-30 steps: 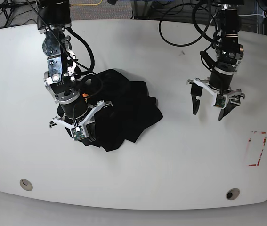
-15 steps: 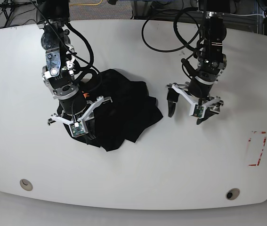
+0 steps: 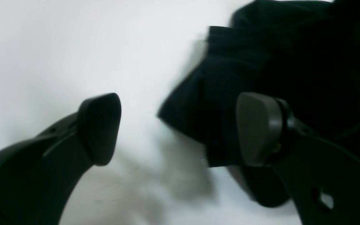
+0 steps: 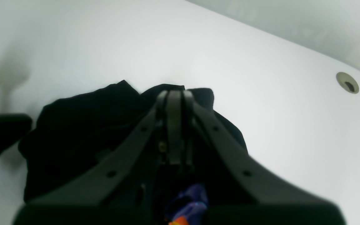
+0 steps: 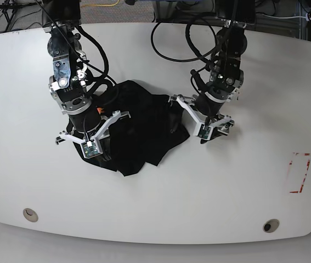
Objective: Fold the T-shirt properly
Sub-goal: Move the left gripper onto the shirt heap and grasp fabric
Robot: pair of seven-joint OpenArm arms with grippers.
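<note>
The black T-shirt lies crumpled in a heap left of the table's middle. My right gripper is shut and high over the heap's front left part. In the right wrist view its shut fingers point across the T-shirt, with the coloured print beneath them; pinched fabric does not show. At the heap's right edge my left gripper is open. In the left wrist view, the left gripper straddles a corner of the T-shirt, one finger over the cloth and the other over bare table.
The white table has a red rectangle mark at the right and round holes near the front edge. Cables hang behind both arms at the back.
My left arm has swung left across the table, from well clear of the T-shirt to its right edge, staying open. The right arm shifted only slightly.
</note>
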